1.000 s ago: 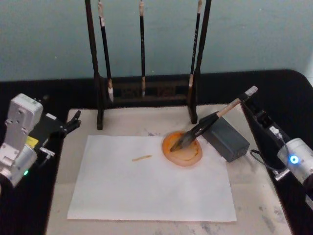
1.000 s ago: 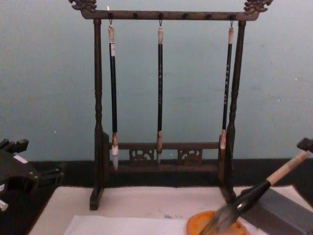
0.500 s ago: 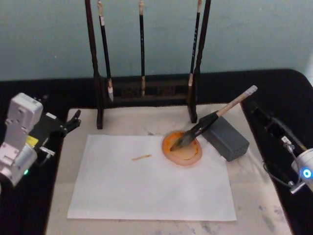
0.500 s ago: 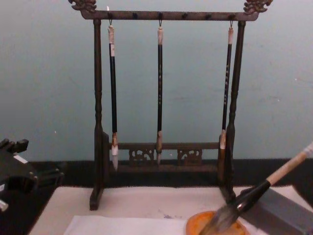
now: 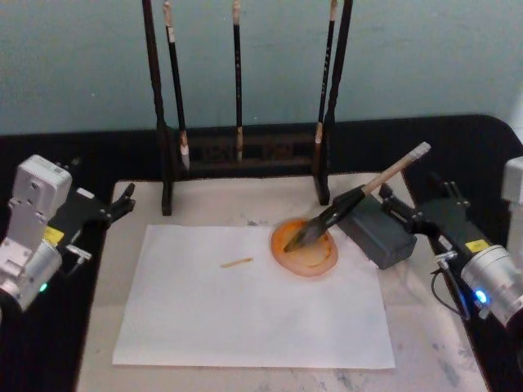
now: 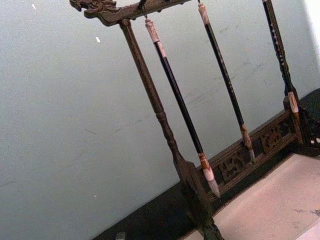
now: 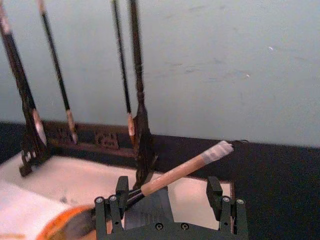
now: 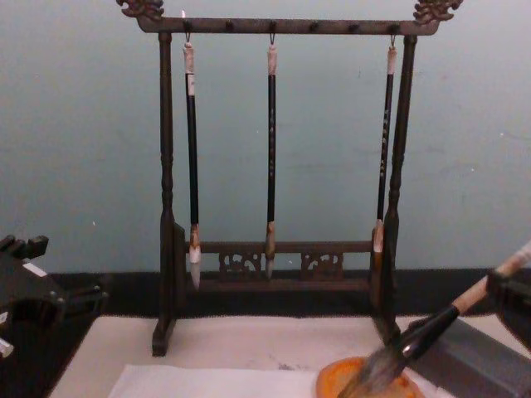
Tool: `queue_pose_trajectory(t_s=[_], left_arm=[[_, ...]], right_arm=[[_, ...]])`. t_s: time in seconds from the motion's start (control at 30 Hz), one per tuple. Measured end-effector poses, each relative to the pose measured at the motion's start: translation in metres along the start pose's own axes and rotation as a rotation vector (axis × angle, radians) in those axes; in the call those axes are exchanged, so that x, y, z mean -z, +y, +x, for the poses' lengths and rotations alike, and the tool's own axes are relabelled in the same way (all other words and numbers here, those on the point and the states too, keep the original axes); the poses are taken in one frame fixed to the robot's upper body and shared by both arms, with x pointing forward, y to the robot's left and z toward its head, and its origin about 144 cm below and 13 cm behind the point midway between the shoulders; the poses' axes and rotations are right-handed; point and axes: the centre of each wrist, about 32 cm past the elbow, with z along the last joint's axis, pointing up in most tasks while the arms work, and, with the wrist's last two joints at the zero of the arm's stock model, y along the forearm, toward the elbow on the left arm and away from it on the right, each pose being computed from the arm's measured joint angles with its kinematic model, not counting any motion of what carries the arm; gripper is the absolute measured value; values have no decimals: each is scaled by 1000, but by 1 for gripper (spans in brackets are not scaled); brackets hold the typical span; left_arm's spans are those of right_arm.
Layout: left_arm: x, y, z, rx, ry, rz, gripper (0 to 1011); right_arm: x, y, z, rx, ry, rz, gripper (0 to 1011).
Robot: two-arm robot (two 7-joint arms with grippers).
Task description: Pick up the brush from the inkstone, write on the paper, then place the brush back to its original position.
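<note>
One brush (image 5: 353,198) matters here. It lies slanted, with its thick tuft down in the orange inkstone (image 5: 315,263) and its black collar propped on a corner of the grey block (image 5: 384,238), so the pale wooden handle rises free into the air toward the robot's right. The right gripper (image 5: 411,202) sits just beside the block with its jaws spread wide and nothing held. In the right wrist view the handle crosses the gap between the two fingers (image 7: 121,194), nearer one than the other. The head view suggests the gripper is a little short of the handle rather than around it. The left gripper (image 5: 122,200) is parked at the table's left edge, well apart from the work, and it is open. I judge the brush to be light and its handle stiff. The handle is round and smooth, so it could roll or swivel in a loose pinch, and the wet tuft makes the low end the heavier one. The best hold looks to be on the bare wood above the collar, around the middle of the handle, squeezed squarely across it. The tuft is soft and probably loaded, so it should be lifted clear of the dish before any sideways travel. The paper (image 5: 245,306), lying flat partly under the inkstone, is thin and may drag under a heavy stroke.
</note>
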Motion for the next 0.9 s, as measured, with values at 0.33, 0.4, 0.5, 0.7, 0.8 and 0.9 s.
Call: queue_pose_trajectory(t_s=[0.33, 0.4, 0.5, 0.7, 0.8, 0.9], left_arm=[[0, 0, 0, 0, 0, 0, 1010], [0, 0, 0, 0, 0, 0, 1010], [0, 0, 0, 0, 0, 0, 1010], [0, 0, 0, 0, 0, 0, 1010], [0, 0, 0, 0, 0, 0, 1010], [0, 0, 0, 0, 0, 0, 1010]], right_arm=[[5, 5, -8, -12, -200, -23, 1000], [6, 5, -10, -12, -218, -27, 1000], [7, 6, -11, -13, -232, -31, 1000], [7, 6, -11, -12, -231, -31, 1000], [6, 6, -11, -12, -229, -31, 1000], [6, 6, -11, -12, -227, -31, 1000]])
